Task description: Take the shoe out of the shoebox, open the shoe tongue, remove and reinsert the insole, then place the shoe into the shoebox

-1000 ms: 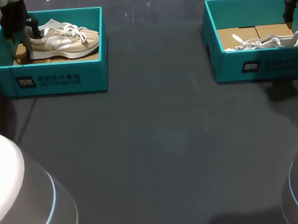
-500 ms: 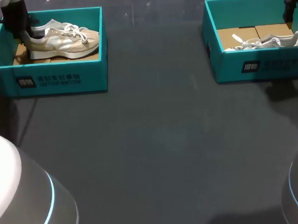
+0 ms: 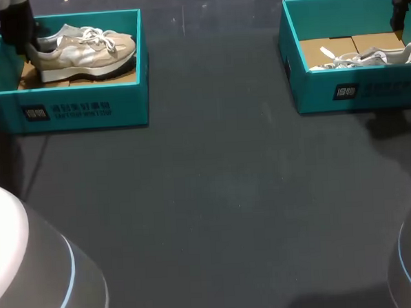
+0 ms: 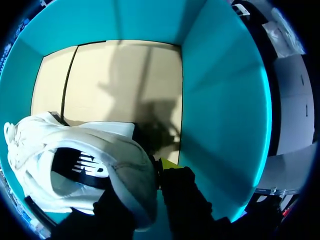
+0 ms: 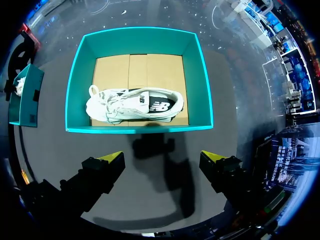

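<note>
From above, the tan shoe (image 3: 83,53) sits in the left shoebox (image 3: 86,108) on the tabletop (image 3: 215,209), heel toward the left arm (image 3: 16,26). The arm covers the heel, so the grip does not show there. The left wrist view supplies it: the left jaws pinch the heel, a dark finger on each side, with only one yellow fingertip (image 4: 169,163) visible. Whether the sole rests on the box's cardboard floor (image 4: 125,80) cannot be told.

The right arm (image 3: 403,9) is cut off at the head view's edge, and the front wall of the right shoebox (image 3: 354,91) half hides the white shoe (image 3: 369,56). The right wrist view shows that shoe whole, standing on its sole in the box, and the right jaws spread wide over bare tabletop just outside the box.
</note>
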Robot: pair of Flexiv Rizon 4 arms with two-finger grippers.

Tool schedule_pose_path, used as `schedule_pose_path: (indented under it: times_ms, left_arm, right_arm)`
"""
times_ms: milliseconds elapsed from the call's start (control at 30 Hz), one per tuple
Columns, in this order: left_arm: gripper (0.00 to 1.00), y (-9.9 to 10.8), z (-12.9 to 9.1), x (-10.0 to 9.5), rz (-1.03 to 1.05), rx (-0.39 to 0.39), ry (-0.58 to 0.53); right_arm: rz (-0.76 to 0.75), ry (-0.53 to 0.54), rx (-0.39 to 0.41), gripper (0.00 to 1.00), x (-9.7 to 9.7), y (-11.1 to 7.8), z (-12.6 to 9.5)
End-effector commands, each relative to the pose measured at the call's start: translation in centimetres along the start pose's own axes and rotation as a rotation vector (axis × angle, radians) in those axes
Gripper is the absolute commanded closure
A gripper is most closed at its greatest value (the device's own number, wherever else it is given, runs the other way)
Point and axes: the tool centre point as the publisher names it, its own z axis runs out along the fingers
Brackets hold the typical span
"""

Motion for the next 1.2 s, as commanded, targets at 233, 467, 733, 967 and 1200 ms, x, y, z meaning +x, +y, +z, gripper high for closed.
schedule_pose_path:
  times_ms: [233,467,733,967,1200]
  left_arm:
    - [1.00,0.0,-1.3,0.8,-0.008,-0.007,-0.027]
    - [1.00,-0.2,-2.7,0.9,-0.017,-0.024,-0.056]
    - [1.00,-0.3,-5.5,1.1,-0.020,-0.049,-0.089]
    - [1.00,-0.9,-8.4,0.9,-0.001,-0.094,-0.100]
    - [1.00,-1.7,-12.3,1.1,0.005,-0.153,-0.095]
  right_arm:
    - [0.000,-0.001,-0.001,0.00,0.0,-0.1,0.0]
    - [0.000,-0.001,-0.001,0.00,0.0,-0.1,0.0]
    - [0.000,-0.001,-0.001,0.00,0.0,-0.1,0.0]
    - [0.000,-0.001,-0.001,0.00,0.0,-0.1,0.0]
    - [0.000,-0.001,-0.001,0.00,0.0,-0.1,0.0]
